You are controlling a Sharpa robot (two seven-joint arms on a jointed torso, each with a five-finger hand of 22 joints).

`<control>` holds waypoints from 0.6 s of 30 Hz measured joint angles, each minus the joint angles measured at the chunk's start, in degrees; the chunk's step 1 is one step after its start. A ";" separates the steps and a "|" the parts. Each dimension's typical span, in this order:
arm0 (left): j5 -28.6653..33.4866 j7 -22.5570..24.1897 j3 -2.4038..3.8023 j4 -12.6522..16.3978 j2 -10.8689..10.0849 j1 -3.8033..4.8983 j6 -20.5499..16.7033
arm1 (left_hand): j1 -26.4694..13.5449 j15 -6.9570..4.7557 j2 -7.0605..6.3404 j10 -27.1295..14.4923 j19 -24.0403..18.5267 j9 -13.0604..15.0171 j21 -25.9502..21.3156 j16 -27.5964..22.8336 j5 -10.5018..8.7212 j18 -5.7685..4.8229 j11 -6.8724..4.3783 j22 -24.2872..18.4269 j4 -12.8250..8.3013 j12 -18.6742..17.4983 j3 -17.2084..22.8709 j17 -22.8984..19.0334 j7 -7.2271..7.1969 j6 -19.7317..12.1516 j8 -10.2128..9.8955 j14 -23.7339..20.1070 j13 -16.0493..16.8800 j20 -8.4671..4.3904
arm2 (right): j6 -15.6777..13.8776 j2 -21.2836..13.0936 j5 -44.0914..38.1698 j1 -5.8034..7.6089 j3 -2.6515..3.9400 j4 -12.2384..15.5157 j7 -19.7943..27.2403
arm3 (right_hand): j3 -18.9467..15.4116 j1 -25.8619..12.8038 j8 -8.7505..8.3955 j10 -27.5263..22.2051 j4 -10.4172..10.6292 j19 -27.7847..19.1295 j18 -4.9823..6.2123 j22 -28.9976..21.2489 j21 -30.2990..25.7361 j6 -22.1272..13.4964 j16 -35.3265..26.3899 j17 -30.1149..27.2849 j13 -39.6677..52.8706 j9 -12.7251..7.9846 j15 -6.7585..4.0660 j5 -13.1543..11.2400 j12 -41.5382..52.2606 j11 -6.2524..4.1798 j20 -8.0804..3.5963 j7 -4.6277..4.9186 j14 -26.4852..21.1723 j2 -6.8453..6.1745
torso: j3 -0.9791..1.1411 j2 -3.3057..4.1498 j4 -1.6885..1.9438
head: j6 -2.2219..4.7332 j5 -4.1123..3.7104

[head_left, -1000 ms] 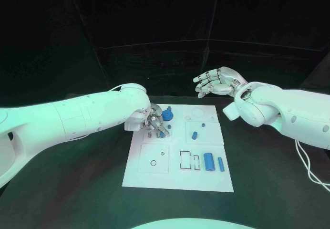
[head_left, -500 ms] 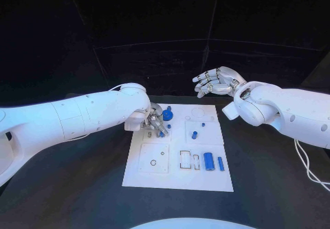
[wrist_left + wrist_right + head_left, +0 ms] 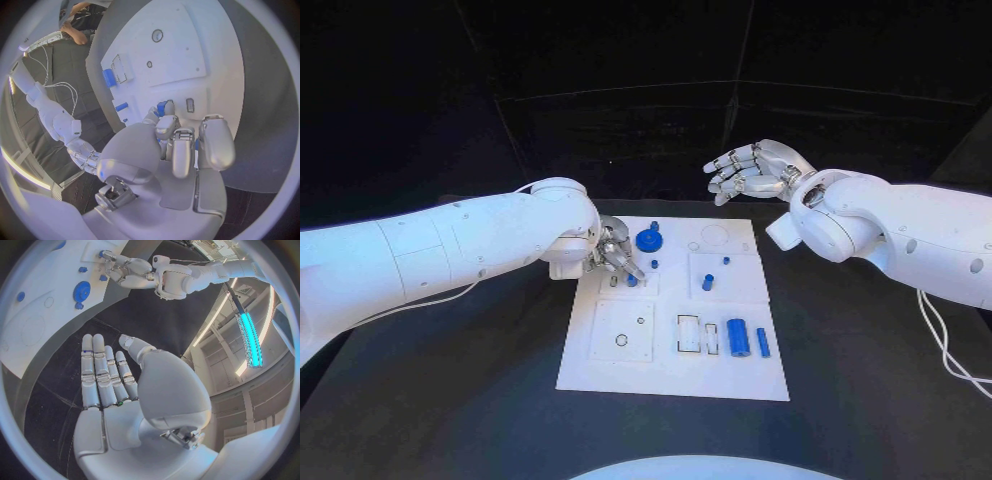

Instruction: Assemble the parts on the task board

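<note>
The left robot hand [image 3: 609, 255] is down over the task board's [image 3: 675, 375] far-left corner, its fingers [image 3: 181, 150] curled in close together above the board. In the left wrist view a small blue part [image 3: 164, 106] shows just past the fingertips, touching or nearly touching them; whether the hand actually pinches it cannot be told.

The task board lies flat in the middle of the black worktop [image 3: 444, 400], and everything below is placed against it. Near its far edge, just right of the left robot hand, stands a round blue disc part [image 3: 649, 240] with a small knob at its far side. A short blue peg [image 3: 653, 264] sits just near-side of the disc. Toward the board's middle right, a blue upright pin [image 3: 708, 282] stands in the board with a smaller blue peg [image 3: 726, 263] just beyond it. On the board's near-right section a thick blue cylinder [image 3: 737, 337] lies on its side, with a thinner blue bar [image 3: 763, 342] lying just right of it, parallel and apart. Left of the cylinder are dark rectangular outlines, and a small ring mark lies in the near-left panel.

The right robot hand [image 3: 756, 170] is raised above the worktop beyond the board's far-right corner, well apart from it, partly open, fingers [image 3: 100, 375] side by side and slightly curled and holding nothing.
</note>
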 measured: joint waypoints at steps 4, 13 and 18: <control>1.53 0.20 0.00 1.91 -1.87 0.00 -2.89 | -5.00 0.00 -3.46 0.01 0.00 0.50 0.00 0.00 0.00 0.00 -0.01 0.04 -1.25 0.28 9.31 0.00 0.09 -0.09 0.98 0.00 0.03 0.00 | 0.17 0.03 -0.40 0.00 0.00 -0.31 -0.23 | 0.00 0.00 0.11 -0.20 0.00 0.00 0.00 -0.08 -0.26 0.00 0.23 -0.05 -0.08 0.05 0.19 0.00 0.15 0.20 0.00 0.00 -0.22 0.00 | 0.02 0.00 0.03 | -0.09 0.21; 3.08 0.91 -0.03 5.65 -5.01 -0.22 -9.82 | -10.58 0.00 -8.72 0.73 0.00 1.61 0.00 0.00 0.05 0.00 -0.14 0.80 -1.30 0.90 23.01 0.00 0.10 -0.09 2.17 0.00 0.17 0.00 | 0.40 0.05 -1.00 0.00 0.00 -0.66 -0.67 | -0.32 -0.31 0.34 -0.20 0.01 0.20 -0.01 -0.16 -0.26 -0.19 0.23 -0.09 -0.23 0.05 -0.01 0.00 0.36 0.20 0.20 -0.19 -0.42 0.31 | 0.06 -0.04 0.05 | -0.15 0.54; 2.81 1.35 -0.06 6.58 -5.66 -0.94 -12.85 | -11.94 0.00 -9.98 0.74 0.00 2.00 0.00 0.00 0.04 0.00 -0.15 1.02 -0.93 0.94 26.45 0.00 0.11 -0.10 2.82 0.00 0.17 0.00 | 0.50 0.05 -1.14 0.00 0.00 -0.79 -0.80 | -0.32 -0.31 0.34 -0.20 0.00 0.20 -0.01 -0.23 -0.53 -0.19 0.45 -0.10 -0.34 0.06 -0.01 0.00 0.74 0.20 0.20 -0.19 -0.42 0.31 | 0.04 -0.07 0.13 | -0.28 0.75</control>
